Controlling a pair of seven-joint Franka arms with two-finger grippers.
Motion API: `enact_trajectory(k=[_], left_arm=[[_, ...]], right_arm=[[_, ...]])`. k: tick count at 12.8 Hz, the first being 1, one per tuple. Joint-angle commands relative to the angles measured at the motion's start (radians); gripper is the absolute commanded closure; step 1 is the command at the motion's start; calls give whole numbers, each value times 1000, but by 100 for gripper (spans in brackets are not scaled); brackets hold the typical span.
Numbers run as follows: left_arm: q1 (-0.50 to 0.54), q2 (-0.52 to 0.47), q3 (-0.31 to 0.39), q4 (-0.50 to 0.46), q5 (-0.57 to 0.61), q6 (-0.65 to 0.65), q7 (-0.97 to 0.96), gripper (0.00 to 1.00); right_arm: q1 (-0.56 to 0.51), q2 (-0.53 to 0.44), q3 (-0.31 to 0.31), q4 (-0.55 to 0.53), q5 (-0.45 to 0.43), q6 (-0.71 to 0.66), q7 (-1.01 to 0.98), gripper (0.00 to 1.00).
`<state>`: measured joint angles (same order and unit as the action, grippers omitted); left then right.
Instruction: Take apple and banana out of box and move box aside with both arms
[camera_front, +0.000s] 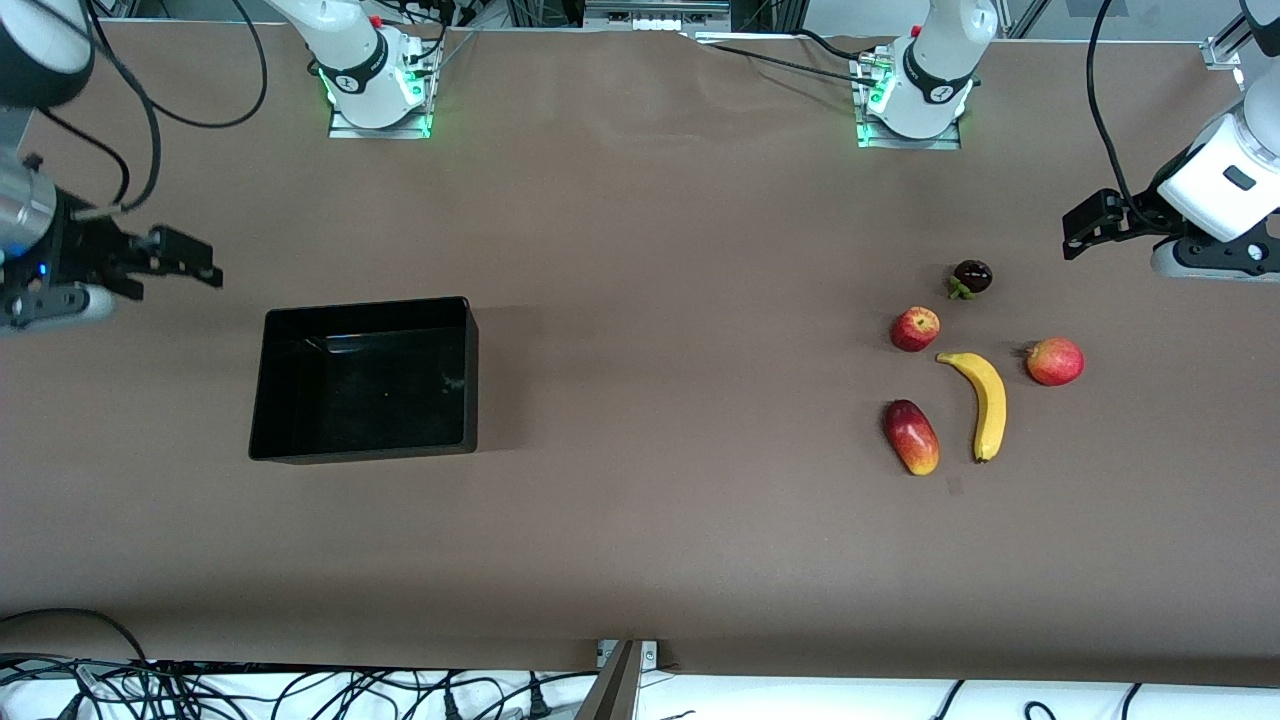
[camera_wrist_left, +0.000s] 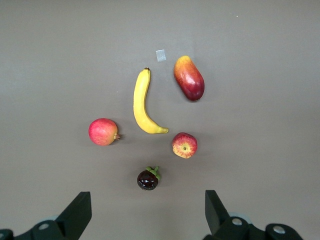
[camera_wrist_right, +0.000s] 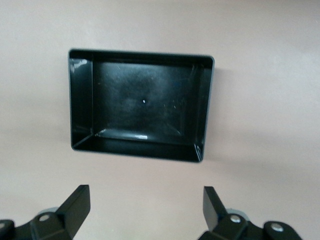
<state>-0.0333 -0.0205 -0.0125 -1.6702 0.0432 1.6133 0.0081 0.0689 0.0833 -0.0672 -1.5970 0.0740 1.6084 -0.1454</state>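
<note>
The yellow banana (camera_front: 985, 400) lies on the table toward the left arm's end, with the small red apple (camera_front: 915, 328) beside it. Both also show in the left wrist view: the banana (camera_wrist_left: 141, 102) and the apple (camera_wrist_left: 184, 145). The black box (camera_front: 470, 370) stands empty toward the right arm's end and also shows in the right wrist view (camera_wrist_right: 140, 52). My left gripper (camera_front: 1080, 228) is open and empty, up over the table by the fruits; in its wrist view (camera_wrist_left: 148, 215) nothing lies between its fingers. My right gripper (camera_front: 185, 258) is open and empty, up beside the box, as its wrist view (camera_wrist_right: 145, 210) shows.
A red-and-yellow mango (camera_front: 911, 437), a dark mangosteen (camera_front: 971, 277) and a larger red-orange round fruit (camera_front: 1055, 361) lie round the banana. A small tape square (camera_front: 953, 486) sits near the mango. Bare brown table lies between the box and the fruits.
</note>
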Motion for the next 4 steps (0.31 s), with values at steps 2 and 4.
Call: enact_trajectory(k=[2,4], left_arm=[[1,-6,-1,13,-20,-18,1,0],[1,-4,-1,13,-20,-18,1,0]], right_arm=[[31,-37,7,-46,-51,28,27,0],[32,-31,4,-41,-56,27,24,0]])
